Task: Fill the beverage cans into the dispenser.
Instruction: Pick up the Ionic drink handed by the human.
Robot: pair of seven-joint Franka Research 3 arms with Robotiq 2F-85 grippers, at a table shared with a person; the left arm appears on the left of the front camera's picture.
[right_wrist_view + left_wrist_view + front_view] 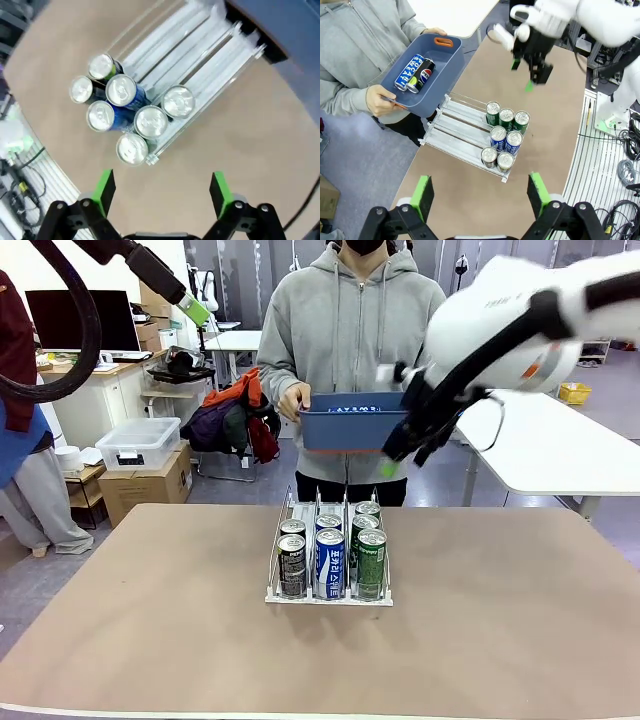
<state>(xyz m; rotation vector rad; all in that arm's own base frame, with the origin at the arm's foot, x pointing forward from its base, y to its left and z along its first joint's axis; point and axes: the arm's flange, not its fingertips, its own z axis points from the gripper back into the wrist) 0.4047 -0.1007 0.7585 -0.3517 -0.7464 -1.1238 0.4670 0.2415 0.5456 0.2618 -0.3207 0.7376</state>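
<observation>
1. I am holding my left gripper [480, 192] spread wide, with nothing between its green pads [424, 192], and it is hanging high over the table [555, 125].
2. Far beyond those fingertips and off to their left, a person [355, 55] is holding out a blue bin [442, 70]. A blue-and-white can [409, 72] and a black can [421, 76] are lying on their sides in it, touching along their length.
3. Straight ahead of the same fingertips, the dispenser [455, 125] is sitting on the table. Seven beverage cans [514, 140] are standing upright in it, packed at the end nearer my fingers: two black, two blue-and-white and three green. The lane ends towards the bin are lying bare.
4. I am judging the cans to be stiff but thin-walled, smooth and therefore slippery. I cannot tell whether they are full, so I am allowing for some weight. I would be pinching one across the middle of its barrel, pads on opposite sides and firm enough not to slip but not enough to dent. The two in the bin would need taking from above and then turning upright.
5. I am holding my right gripper [162, 187] spread and empty too, hovering above the dispenser. The packed cans are sitting just beyond its fingertips, and the bin's edge is showing at the far corner. In the front view this gripper is blurring in front of the bin.
</observation>
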